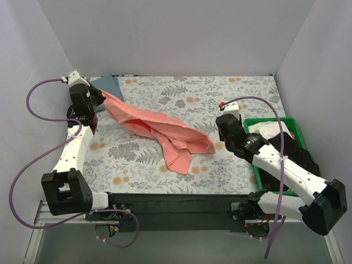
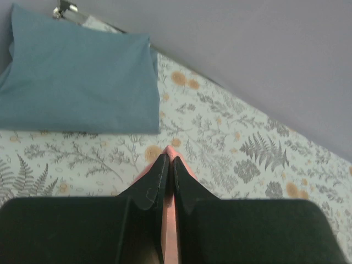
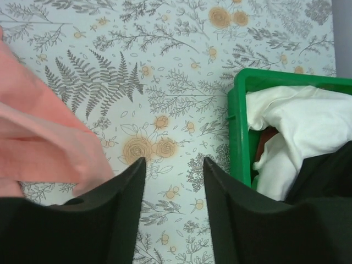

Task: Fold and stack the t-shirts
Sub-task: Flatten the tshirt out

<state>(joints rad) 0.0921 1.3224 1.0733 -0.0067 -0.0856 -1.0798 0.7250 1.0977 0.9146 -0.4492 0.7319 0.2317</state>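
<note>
The coral-pink t-shirt (image 1: 162,132) lies crumpled across the middle of the floral cloth, one end drawn up to the far left. My left gripper (image 1: 94,102) is shut on that end; in the left wrist view a sliver of pink cloth (image 2: 169,220) shows between the closed fingers (image 2: 169,159). The slate blue-grey t-shirt (image 1: 107,85) lies folded flat at the far left corner, and it also shows in the left wrist view (image 2: 77,77). My right gripper (image 3: 173,165) is open and empty over bare cloth, between the pink shirt's edge (image 3: 44,132) and the bin.
A green plastic bin (image 1: 250,122) at the right holds white and dark clothes; it also shows in the right wrist view (image 3: 237,137). The grey floral-print cloth (image 1: 220,104) covers the table. Walls enclose the left, back and right.
</note>
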